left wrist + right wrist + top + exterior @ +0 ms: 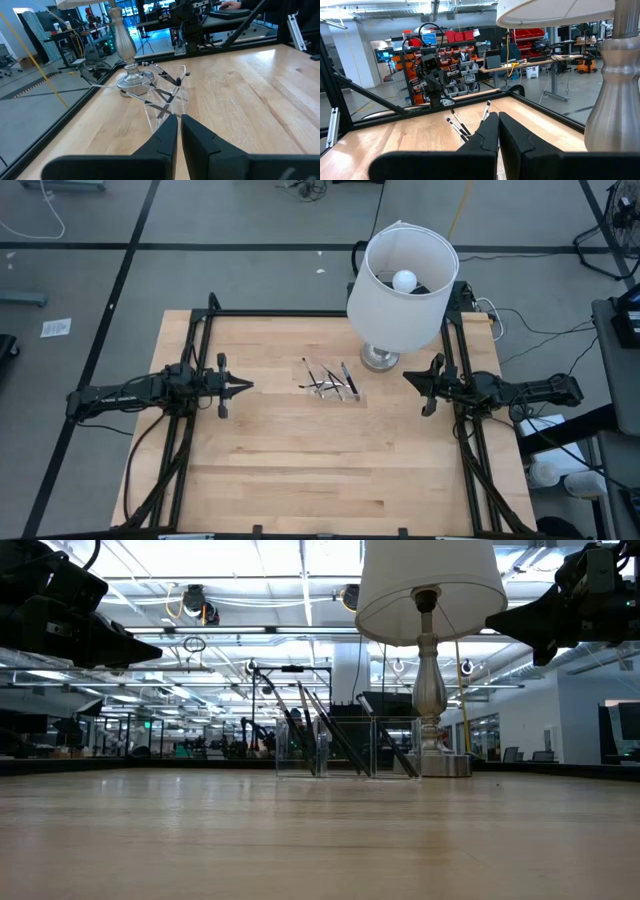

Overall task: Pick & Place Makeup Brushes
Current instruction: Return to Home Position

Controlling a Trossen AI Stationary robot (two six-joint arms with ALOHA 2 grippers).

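Several thin dark makeup brushes (330,380) stand slanted in a clear, compartmented holder (345,748) at the table's middle, their lower ends in the compartments and their shafts leaning on its walls. My left gripper (248,386) hovers shut at the table's left, level and pointing toward the holder, which lies ahead of it in the left wrist view (165,95). My right gripper (407,377) hovers shut at the table's right, also pointing toward the brushes (460,125). Both are well clear of the holder and hold nothing.
A table lamp with a white shade (402,275) and a silver base (380,358) stands just far-right of the holder, close to my right gripper. Black frame rails (195,410) run along the table's left and right sides. Bare wood (320,470) lies nearer the front edge.
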